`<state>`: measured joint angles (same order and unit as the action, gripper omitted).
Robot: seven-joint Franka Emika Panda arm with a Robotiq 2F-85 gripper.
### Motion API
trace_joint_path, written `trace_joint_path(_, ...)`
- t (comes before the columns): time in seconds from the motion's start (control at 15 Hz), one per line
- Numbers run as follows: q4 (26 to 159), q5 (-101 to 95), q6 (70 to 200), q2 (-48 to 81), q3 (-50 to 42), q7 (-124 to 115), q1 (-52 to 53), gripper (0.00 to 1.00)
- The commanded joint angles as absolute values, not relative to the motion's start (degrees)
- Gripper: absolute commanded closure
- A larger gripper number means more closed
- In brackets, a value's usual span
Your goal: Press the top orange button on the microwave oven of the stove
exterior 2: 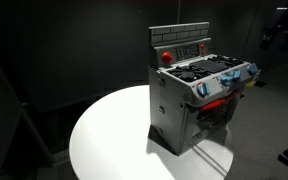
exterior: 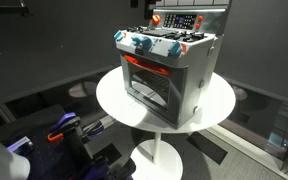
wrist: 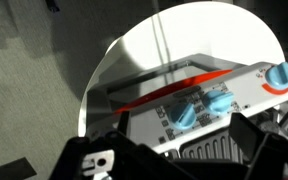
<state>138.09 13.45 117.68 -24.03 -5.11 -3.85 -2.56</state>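
Grey toy stove [exterior: 199, 75] stands on a round white table [exterior: 114, 95], its microwave oven [exterior: 184, 20] panel rising at 12 o'clock. In the wrist view, the gripper [wrist: 179, 135] gapes wide, holding nothing, with the stove's blue knobs [wrist: 184, 117] just beyond at 1 o'clock.

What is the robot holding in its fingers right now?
Nothing. In the wrist view its fingers stand wide apart and empty, with the stove in sight beyond them.
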Motion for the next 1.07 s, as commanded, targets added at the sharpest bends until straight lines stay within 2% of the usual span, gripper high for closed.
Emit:
trace_joint_path(0.0, 132.45, 11.21, 122.54, -18.47, -3.40, -6.73, -3.59, 0.00)
trace_joint_path(0.53, 125.06, 2.60, 134.80, -6.99, -1.92, -14.57, -4.15, 0.00)
trace_joint_path(1.0, 117.26, -5.09, 138.22, 1.90, -2.57, -22.36, -3.33, 0.00)
